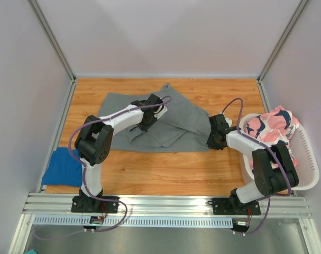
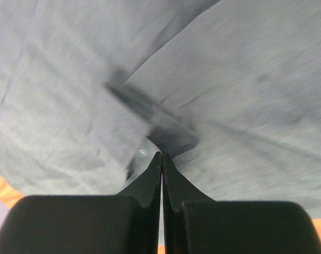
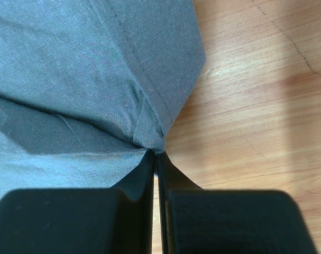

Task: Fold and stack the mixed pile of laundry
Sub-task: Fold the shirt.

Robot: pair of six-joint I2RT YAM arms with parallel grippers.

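A long grey garment [image 1: 173,124] lies spread on the wooden table at the middle back. My left gripper [image 1: 146,125] is over its left-middle part. In the left wrist view its jaws [image 2: 162,155] are shut, with grey cloth [image 2: 245,90] puckered at the tips. My right gripper [image 1: 211,143] is shut on the garment's right corner [image 3: 149,135], with tips [image 3: 156,154] at the cloth's edge. A bright blue garment [image 1: 63,167] lies folded at the left edge. A pink patterned garment [image 1: 274,127] sits in the basket. No orange garment shows.
A white slotted basket [image 1: 307,166] stands at the right edge, beside the right arm. Bare wooden table [image 1: 171,169] lies in front of the grey garment. Grey walls and metal posts close in the back and sides. A metal rail [image 1: 165,203] runs along the near edge.
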